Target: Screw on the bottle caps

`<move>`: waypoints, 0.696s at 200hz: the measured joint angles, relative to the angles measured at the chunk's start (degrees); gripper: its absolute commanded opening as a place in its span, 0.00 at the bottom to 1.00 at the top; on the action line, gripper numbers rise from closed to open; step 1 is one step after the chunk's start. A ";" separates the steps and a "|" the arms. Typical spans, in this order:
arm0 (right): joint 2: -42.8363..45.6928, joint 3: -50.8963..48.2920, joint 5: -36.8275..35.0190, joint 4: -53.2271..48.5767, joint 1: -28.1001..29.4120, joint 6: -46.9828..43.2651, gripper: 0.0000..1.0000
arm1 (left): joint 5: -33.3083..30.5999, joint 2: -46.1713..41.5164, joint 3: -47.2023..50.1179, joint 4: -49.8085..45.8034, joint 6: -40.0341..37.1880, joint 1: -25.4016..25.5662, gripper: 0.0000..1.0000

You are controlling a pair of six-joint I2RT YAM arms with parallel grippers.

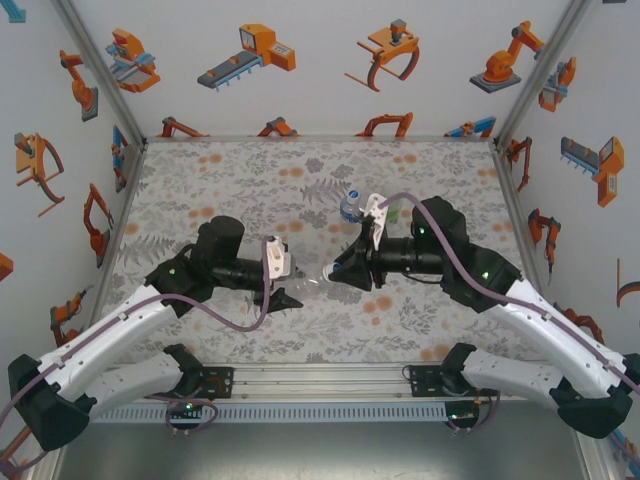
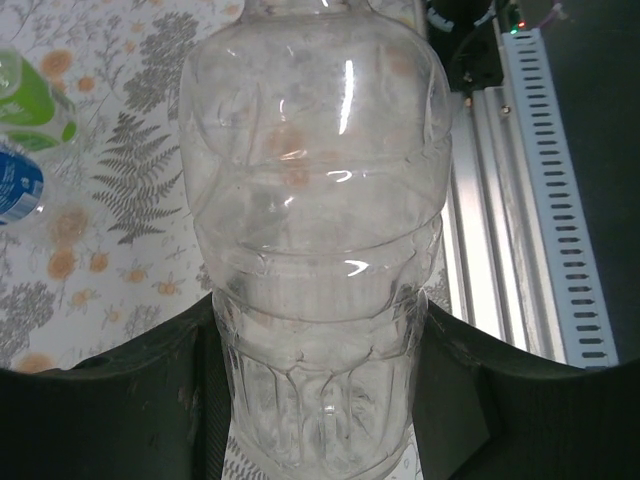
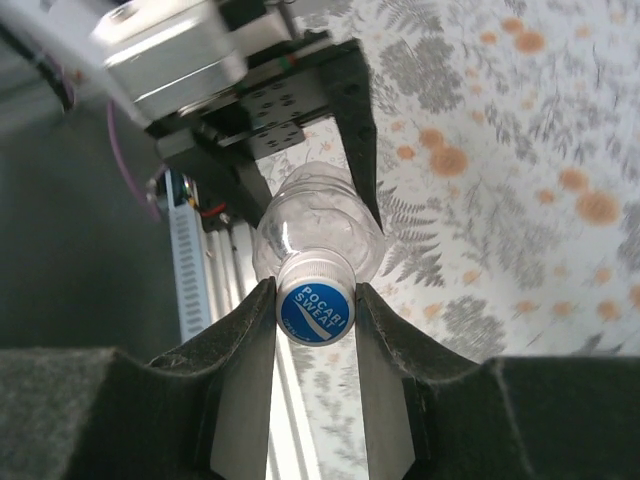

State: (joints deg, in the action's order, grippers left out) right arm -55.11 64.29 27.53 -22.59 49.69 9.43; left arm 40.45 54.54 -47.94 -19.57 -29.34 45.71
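The left gripper (image 2: 318, 330) is clamped around the lower body of a plain, clear, ribbed plastic bottle (image 2: 315, 180), which lies sideways over the floral-patterned table (image 1: 200, 190). The bottle's neck runs off the top of the left wrist view. The right gripper (image 3: 315, 295) pinches a small round white-ribbed cap with a blue printed top (image 3: 315, 310) at that bottle's mouth, hiding the neck and threads. A green-tinted plastic bottle (image 2: 30, 105) and a blue-labelled clear bottle (image 2: 14, 185) are cut off at the frame edge.

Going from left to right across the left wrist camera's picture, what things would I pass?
Green bottle → clear bottle → slotted rail. The blue bottle sits just below the green one at the same left edge, so I leave it unranked.
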 measured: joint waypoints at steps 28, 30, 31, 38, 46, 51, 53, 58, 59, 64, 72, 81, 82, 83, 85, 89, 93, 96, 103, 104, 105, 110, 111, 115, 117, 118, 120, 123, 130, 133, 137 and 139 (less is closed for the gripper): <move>-0.33 -1.99 -8.87 0.92 0.00 20.46 0.00 | -4.31 0.28 0.02 -0.28 0.13 0.00 0.00; -0.33 -2.14 -9.38 1.03 0.00 21.64 0.00 | -4.52 0.33 0.02 -0.33 0.15 0.00 0.00; -0.33 -2.23 -9.62 1.05 0.00 22.21 0.00 | -4.63 0.33 0.02 -0.37 0.17 0.00 0.00; -0.31 -3.02 -11.65 1.11 0.00 27.52 0.00 | -5.57 0.55 0.04 -0.55 0.17 0.00 0.00; -0.31 -4.02 -13.55 1.33 0.00 33.44 0.00 | -6.43 0.76 0.07 -0.90 0.17 0.00 0.00; -0.31 -4.66 -14.60 1.53 -0.02 37.00 0.00 | -6.91 0.92 0.07 -1.16 0.17 0.00 0.00; -0.33 -4.83 -14.88 1.57 -0.02 38.03 0.00 | -7.17 0.96 0.07 -1.29 0.17 0.00 0.00; -0.33 -5.33 -15.67 1.77 -0.02 40.74 0.00 | -7.61 1.09 0.09 -1.51 0.20 0.00 0.00; -0.33 -5.40 -15.78 1.79 -0.02 41.11 0.00 | -7.74 1.11 0.09 -1.53 0.17 0.00 0.00; -0.33 -5.88 -16.61 2.01 -0.04 43.85 0.00 | -8.09 1.20 0.09 -1.64 0.20 0.00 0.00; -0.33 -6.36 -17.59 2.19 -0.04 47.12 0.00 | -8.61 1.29 0.11 -1.68 0.26 -0.02 0.00; -0.35 -6.62 -18.43 2.38 -0.04 49.77 0.00 | -9.03 1.38 0.11 -1.53 0.35 -0.04 0.00; -0.37 -6.62 -18.49 2.38 -0.04 49.99 0.00 | -9.05 1.38 0.11 -1.53 0.35 -0.04 0.00; -0.37 -6.64 -18.64 2.36 -0.04 50.38 0.00 | -9.07 1.38 0.11 -1.51 0.37 -0.04 0.00; -0.37 -6.67 -18.75 2.38 -0.04 50.77 0.00 | -9.18 1.38 0.11 -1.46 0.39 -0.07 0.00; -0.37 -6.71 -19.08 2.43 -0.04 51.47 0.00 | -9.31 1.42 0.11 -1.38 0.44 -0.07 0.00; -0.39 -6.71 -19.34 2.43 -0.04 52.17 0.00 | -9.42 1.42 0.11 -1.22 0.50 -0.07 0.00; -0.42 -6.71 -19.54 2.43 -0.04 52.48 0.00 | -9.46 1.49 0.11 -1.11 0.55 -0.07 0.00; -0.44 -6.71 -19.78 2.45 -0.04 52.98 0.00 | -9.60 1.57 0.11 -0.87 0.57 -0.09 0.00; -0.44 -6.71 -19.78 2.47 -0.04 53.02 0.01 | -9.60 1.60 0.11 -0.83 0.57 -0.11 0.00; -0.44 -6.71 -19.80 2.47 -0.04 53.07 0.02 | -9.60 1.60 0.11 -0.81 0.57 -0.11 0.00; -0.46 -6.71 -20.02 2.47 -0.04 53.11 0.07 | -9.62 1.70 0.11 -0.68 0.57 -0.13 0.00; -0.46 -6.71 -20.04 2.47 -0.04 53.11 0.09 | -9.62 1.73 0.11 -0.63 0.59 -0.13 0.00; -0.48 -6.67 -20.17 2.45 -0.04 52.87 0.14 | -9.62 1.84 0.11 -0.57 0.57 -0.13 0.00; -0.48 -6.64 -20.15 2.43 -0.04 52.76 0.16 | -9.62 1.88 0.11 -0.55 0.57 -0.15 0.00; -0.48 -6.64 -20.20 2.43 -0.04 52.70 0.17 | -9.62 1.92 0.11 -0.55 0.57 -0.15 0.00; -0.48 -6.62 -20.24 2.43 -0.04 52.63 0.20 | -9.62 1.97 0.11 -0.50 0.57 -0.15 0.00; -0.50 -6.54 -20.28 2.34 -0.04 52.17 0.25 | -9.62 2.03 0.11 -0.42 0.57 -0.15 0.00; -0.55 -6.29 -20.33 2.27 -0.04 50.97 0.33 | -9.60 2.21 0.11 -0.15 0.55 -0.15 0.00; -0.59 -6.21 -20.35 2.29 -0.04 50.58 0.35 | -9.60 2.27 0.11 0.02 0.57 -0.15 0.00; -0.61 -5.92 -20.33 2.19 -0.04 49.42 0.37 | -9.60 2.34 0.11 0.26 0.55 -0.15 0.00; -0.66 -5.75 -20.35 2.19 -0.04 48.92 0.38 | -9.57 2.34 0.11 0.42 0.55 -0.15 0.00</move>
State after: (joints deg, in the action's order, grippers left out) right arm -55.77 58.54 7.18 -20.40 49.65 58.35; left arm 30.87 56.88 -47.83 -19.16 -28.80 45.56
